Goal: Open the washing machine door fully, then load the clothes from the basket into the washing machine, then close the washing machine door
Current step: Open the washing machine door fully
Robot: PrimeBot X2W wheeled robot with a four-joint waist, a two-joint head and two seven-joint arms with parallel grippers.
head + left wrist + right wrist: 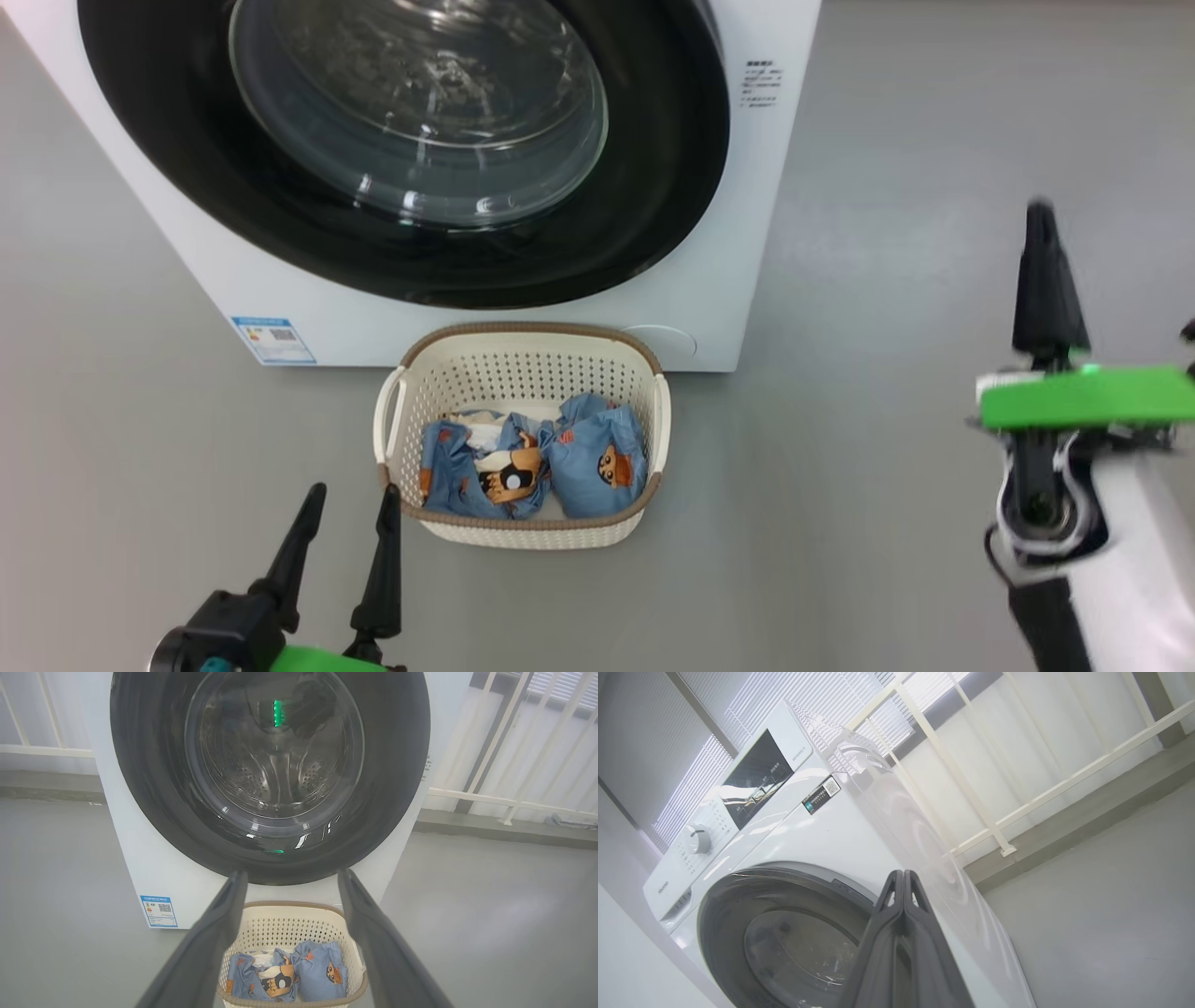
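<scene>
Two empty hands are seen: left hand spread wide, right hand pressed shut, in the air to the right of the black-rimmed round glass door.

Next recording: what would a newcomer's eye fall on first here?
The washing machine door, a glossy black ring around clear glass, is shut and dominates the top of the head view. Just below it sits the basket with the blue cartoon-print clothes inside. At the right, the right pincer stands pinched shut.
</scene>
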